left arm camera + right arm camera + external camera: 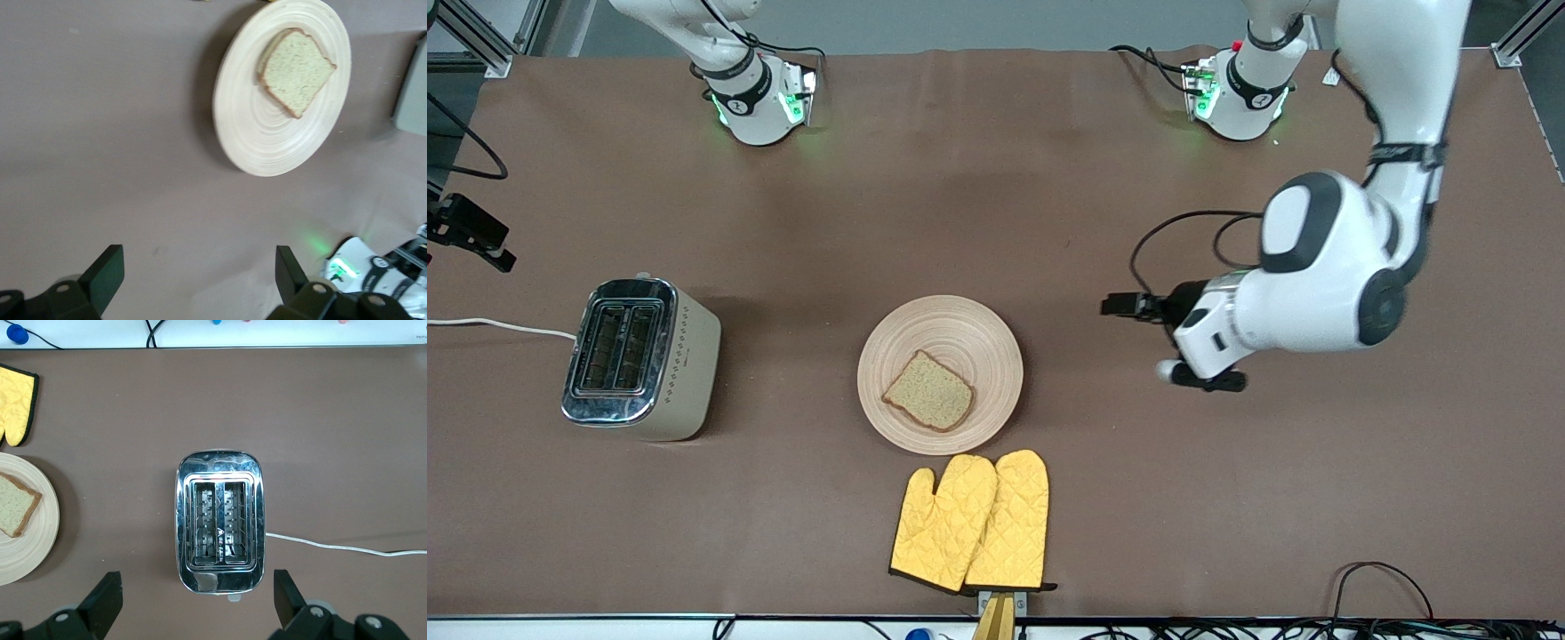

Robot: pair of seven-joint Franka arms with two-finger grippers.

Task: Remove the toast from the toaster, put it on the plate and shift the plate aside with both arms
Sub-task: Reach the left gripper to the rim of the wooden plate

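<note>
- One slice of toast (928, 392) lies flat on the plate (978, 333). It sits on the part of the plate that is nearer to the front camera, a bit toward the right arm's end of the worktop (996, 204).
- The plate is round and made of light wood with rings in it. It rests on the brown worktop.
- Two yellow oven mitts (971, 523) lie side by side, just beside the plate and nearer to the front camera than it. Their tips come very close to the plate's rim.
- The toaster (639, 358) stands well apart from the plate, toward the right arm's end of the worktop. It is shiny on top with two slots, and both slots look bare inside. A white cord (498, 326) runs from the toaster toward the edge of the worktop.
- The left hand (1138, 307) hangs in the air over bare worktop, apart from the plate, toward the left arm's end. It points toward the plate. Its two black fingers (107, 273) stand wide apart and hold nothing. In the left wrist view the plate and toast show past the fingers, not touching them.
- The right hand (197, 600) shows only partly in the front view. In the right wrist view it is over the toaster, well above it. Its fingers (107, 597) are spread wide and hold nothing.
- The plate's edge and one mitt also show in the right wrist view, off beside the toaster.
</note>
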